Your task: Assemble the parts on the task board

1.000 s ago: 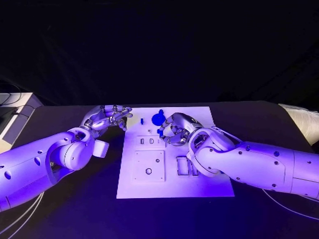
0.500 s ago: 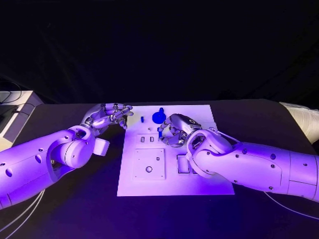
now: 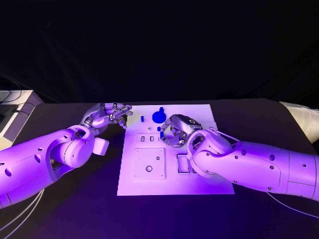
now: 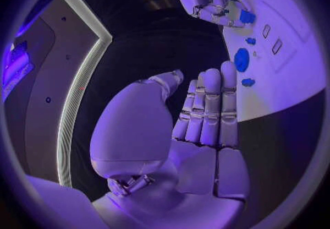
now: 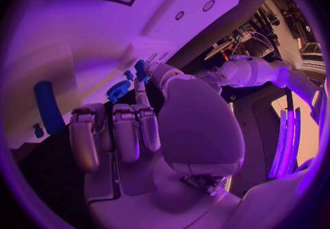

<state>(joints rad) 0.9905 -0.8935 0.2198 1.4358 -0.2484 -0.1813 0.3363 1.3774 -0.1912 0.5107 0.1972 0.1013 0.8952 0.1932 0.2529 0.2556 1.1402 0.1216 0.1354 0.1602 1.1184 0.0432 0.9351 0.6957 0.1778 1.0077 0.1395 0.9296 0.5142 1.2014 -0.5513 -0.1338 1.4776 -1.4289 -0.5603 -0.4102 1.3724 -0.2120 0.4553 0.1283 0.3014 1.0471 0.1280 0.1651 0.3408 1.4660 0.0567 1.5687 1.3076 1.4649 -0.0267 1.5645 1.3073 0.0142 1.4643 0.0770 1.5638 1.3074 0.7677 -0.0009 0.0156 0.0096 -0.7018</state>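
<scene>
A white task board (image 3: 175, 186) lies in the middle of a black tabletop (image 3: 274, 219), its long sides running from the near edge to the far edge. The assembly looks to be at an early or middle stage. A round blue part (image 3: 159, 117) and a slim blue part (image 3: 141, 119) lie loose near the board's far edge. Closer in, several rectangular slots (image 3: 182, 164) and a square plate with a hole (image 3: 149, 165) appear unfilled, so most of the fitting seems left to do.

The right hand (image 3: 176, 130) hovers over the far half of the board, just short of the round blue part. In the right wrist view its fingers pinch a small toothed blue part (image 5: 119, 90) at their tips, close above the board surface.

The left hand (image 3: 109, 116) sits just off the board's far left corner, beside the slim part. Its fingers lie straight and close together, holding nothing.
</scene>
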